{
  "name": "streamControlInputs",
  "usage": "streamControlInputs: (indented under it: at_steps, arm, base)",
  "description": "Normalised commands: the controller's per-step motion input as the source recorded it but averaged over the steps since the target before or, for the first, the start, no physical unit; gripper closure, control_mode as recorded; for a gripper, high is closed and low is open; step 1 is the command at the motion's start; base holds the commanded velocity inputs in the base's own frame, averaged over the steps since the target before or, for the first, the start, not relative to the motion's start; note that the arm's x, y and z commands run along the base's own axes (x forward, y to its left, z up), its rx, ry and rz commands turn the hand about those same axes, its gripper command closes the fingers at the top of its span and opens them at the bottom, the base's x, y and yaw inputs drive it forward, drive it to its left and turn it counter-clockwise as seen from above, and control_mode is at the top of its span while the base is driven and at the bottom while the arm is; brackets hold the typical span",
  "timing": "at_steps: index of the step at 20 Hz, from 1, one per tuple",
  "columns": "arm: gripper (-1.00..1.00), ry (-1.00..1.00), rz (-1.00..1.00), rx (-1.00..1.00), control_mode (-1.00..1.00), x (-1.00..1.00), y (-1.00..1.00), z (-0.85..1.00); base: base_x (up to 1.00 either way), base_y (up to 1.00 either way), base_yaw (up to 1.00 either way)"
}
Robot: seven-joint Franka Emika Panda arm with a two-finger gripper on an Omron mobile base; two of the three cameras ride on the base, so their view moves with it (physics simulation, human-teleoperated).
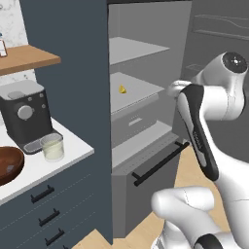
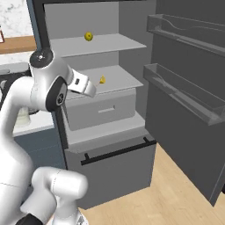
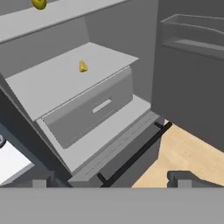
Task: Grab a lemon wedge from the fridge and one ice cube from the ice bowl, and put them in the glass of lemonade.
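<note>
Hand view: the lemon wedge [image 3: 82,66] lies on the middle shelf [image 3: 65,81] of the open fridge [image 3: 131,26], tip up, well ahead of the gripper [image 3: 111,179], whose fingers [image 3: 181,178] stand wide apart, holding nothing. A whole lemon [image 3: 39,4] sits on the shelf above. On the kitchen counter stand the glass of lemonade [image 1: 52,147], pale liquid inside, and the ice bowl [image 1: 9,165], contents unclear.

Lighting: even, soft, rendered — no clear source. Fridge [image 2: 110,88] interior flat mid-grey with faint shelf shadows; no glare. Quality: low resolution, slightly soft edges — no visible edge distortion.
</note>
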Motion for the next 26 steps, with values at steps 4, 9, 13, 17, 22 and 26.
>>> streamControlInputs:
  at_steps: [4, 9, 13, 17, 22, 26]
  arm:
    - [-1.00, 0.00, 0.00, 0.00, -1.00, -0.01, 0.00, -0.02]
    - [-1.00, 0.00, 0.00, 0.00, -1.00, 0.00, -0.30, -0.23]
    - [-1.00, 0.00, 0.00, 0.00, 1.00, 0.01, -0.11, -0.04]
    - [-1.00, 0.00, 0.00, 0.00, 1.00, 0.00, 0.00, 0.00]
    - [-1.00, 0.00, 0.00, 0.00, 1.00, 0.00, 0.00, 0.00]
    - [-1.00, 0.00, 0.00, 0.00, 1.00, 0.00, 0.00, 0.00]
  base:
    - [0.00, 0.00, 0.00]
    - [0.00, 0.00, 0.00]
    - [0.16, -0.44, 0.09]
    - [0.47, -0.98, 0.38]
    - [0.09, -0.62, 0.54]
    - [0.06, -0.20, 0.53]
